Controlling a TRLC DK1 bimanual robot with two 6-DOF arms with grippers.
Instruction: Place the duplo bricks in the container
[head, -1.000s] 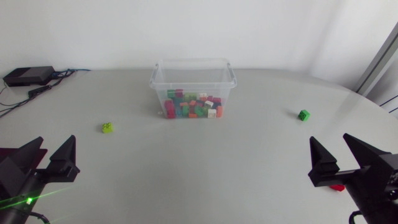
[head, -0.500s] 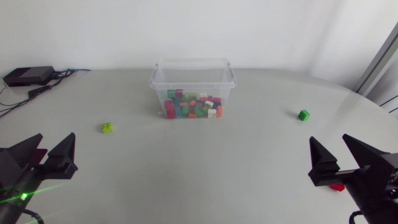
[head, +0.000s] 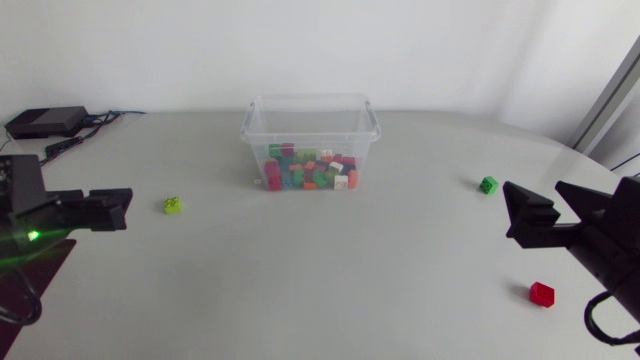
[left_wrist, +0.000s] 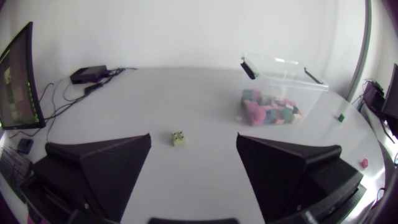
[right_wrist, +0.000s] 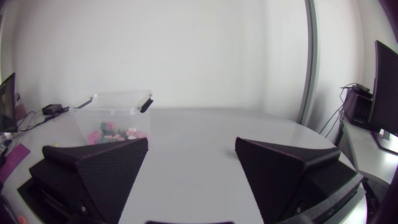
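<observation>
A clear plastic container (head: 312, 102) stands at the table's far middle with several coloured duplo bricks in it. Three loose bricks lie on the table: a lime one (head: 173, 205) left of the container, a green one (head: 488, 184) to its right, and a red one (head: 542, 293) near the front right. My left gripper (head: 66, 202) hovers open and empty left of the lime brick. In the left wrist view the lime brick (left_wrist: 179, 138) lies ahead between the fingers, and the container (left_wrist: 287, 66) is farther off. Above the red brick my right gripper (head: 560, 212) is open and empty.
A black box with cables (head: 45, 122) sits at the far left corner. Bare grey tabletop (head: 330, 260) spreads in front of the container. The right wrist view looks across the table at the container (right_wrist: 117, 98).
Both arms have lifted and moved away from the front edge. The left gripper has come closer to the lime brick. The right gripper's move has uncovered the red brick.
</observation>
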